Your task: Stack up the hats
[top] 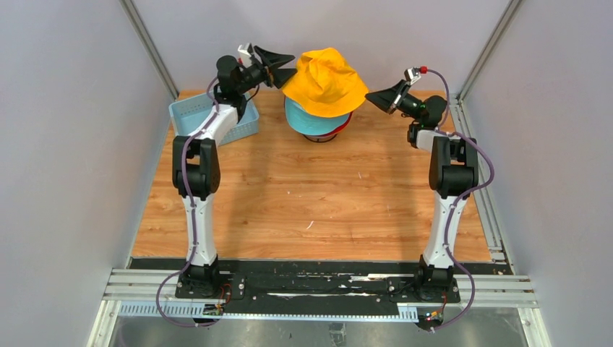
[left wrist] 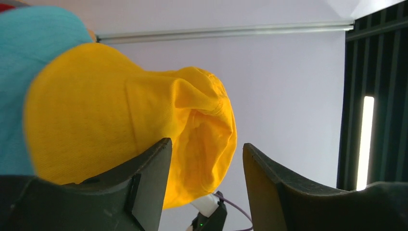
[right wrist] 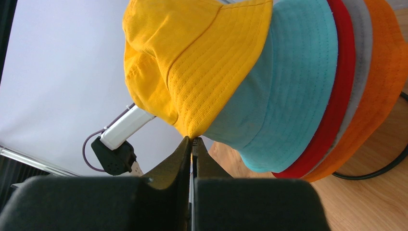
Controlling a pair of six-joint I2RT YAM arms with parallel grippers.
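A yellow hat (top: 325, 79) lies askew on top of a stack of hats at the back centre of the table. Under it the right wrist view shows teal (right wrist: 288, 82), red (right wrist: 337, 96), grey (right wrist: 362, 62) and orange (right wrist: 385, 72) hats. No lavender hat shows. My right gripper (top: 369, 95) is shut on the yellow hat's brim edge (right wrist: 192, 53), with the fabric pinched at its tips (right wrist: 193, 139). My left gripper (top: 293, 63) is open at the hat's left side. In the left wrist view the yellow hat (left wrist: 96, 110) lies against one finger (left wrist: 144, 183).
A light blue perforated basket (top: 189, 114) stands at the back left, under the left arm. A black wire ring of the stand (right wrist: 385, 171) shows under the stack. The wooden table (top: 311, 202) is walled by grey panels on three sides.
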